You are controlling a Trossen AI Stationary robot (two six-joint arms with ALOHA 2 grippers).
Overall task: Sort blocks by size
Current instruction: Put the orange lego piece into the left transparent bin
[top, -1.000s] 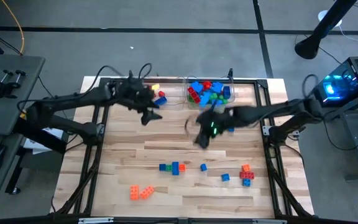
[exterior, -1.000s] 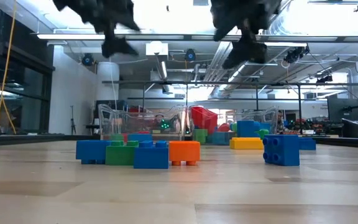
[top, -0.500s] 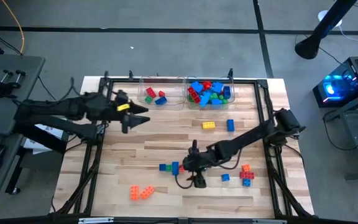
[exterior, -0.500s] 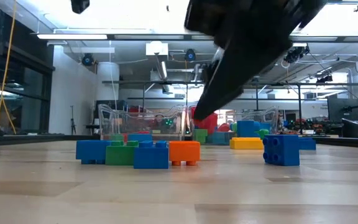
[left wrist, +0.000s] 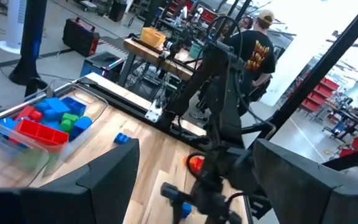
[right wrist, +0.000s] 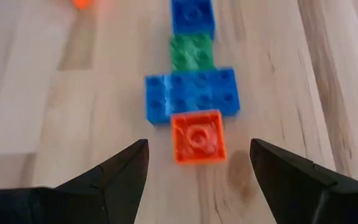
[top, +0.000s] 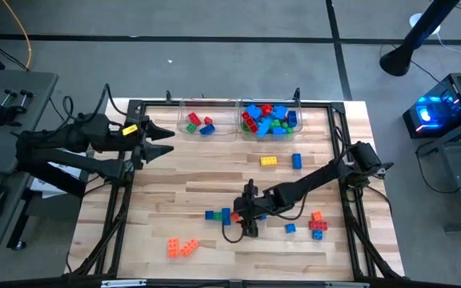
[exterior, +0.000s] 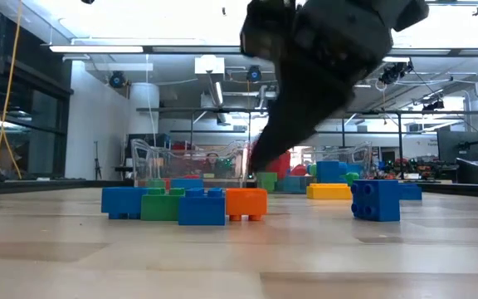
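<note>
A row of joined blocks (top: 219,214) lies on the table near its front middle: blue, green, a longer blue brick (right wrist: 191,93) and an orange cube (right wrist: 197,137) at the end. My right gripper (top: 238,218) slants down just right of and above that orange end. It is open, with one finger on either side of the cube and clear of it. My left gripper (top: 168,141) hangs open over the table's left edge, holding nothing. Loose blocks lie around: orange bricks (top: 182,246), a blue cube (top: 290,228), an orange-red stack (top: 317,222), a yellow brick (top: 269,161) and a blue one (top: 296,161).
Two clear bins stand at the far edge: the left bin (top: 184,117) holds a few red, blue and green blocks, and the right bin (top: 296,120) is piled with many. Bare wood lies between the bins and the block row. A person (left wrist: 257,50) stands beyond the table.
My right gripper has come from beside the right bin toward the near edge and down, rolling as it went, and is now just right of and above the row's orange end. My left gripper has drawn back from the left bin toward the table's left edge, rising and levelling out. No block has moved.
</note>
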